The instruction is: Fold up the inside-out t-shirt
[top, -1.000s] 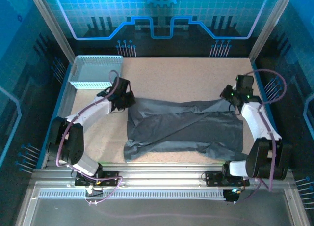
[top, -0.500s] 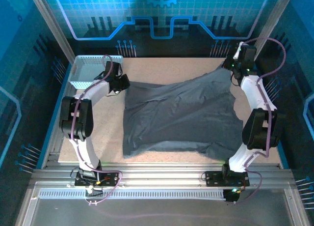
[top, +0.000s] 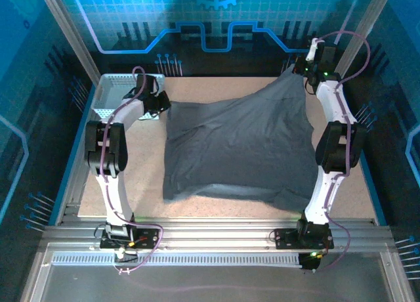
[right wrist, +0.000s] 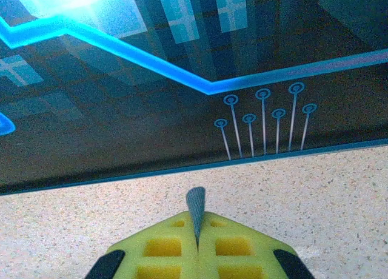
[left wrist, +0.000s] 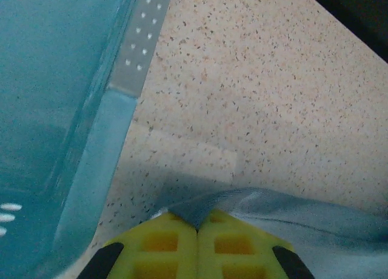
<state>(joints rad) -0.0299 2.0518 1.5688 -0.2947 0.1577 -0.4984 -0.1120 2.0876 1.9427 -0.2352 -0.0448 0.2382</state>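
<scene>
Grey t-shirt [top: 243,144], 2 far corners hidden — pinched inside jaws

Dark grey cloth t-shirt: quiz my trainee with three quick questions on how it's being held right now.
1. True or false: the left gripper is shut on an edge of the dark grey cloth t-shirt.
2. What stands beside the left gripper? A. light blue mesh basket B. red plastic bowl C. wooden box
3. Fill in: the right gripper pinches the t-shirt near the speckled beige table's ___ right corner.
Key: 1 true; 2 A; 3 far.
</scene>
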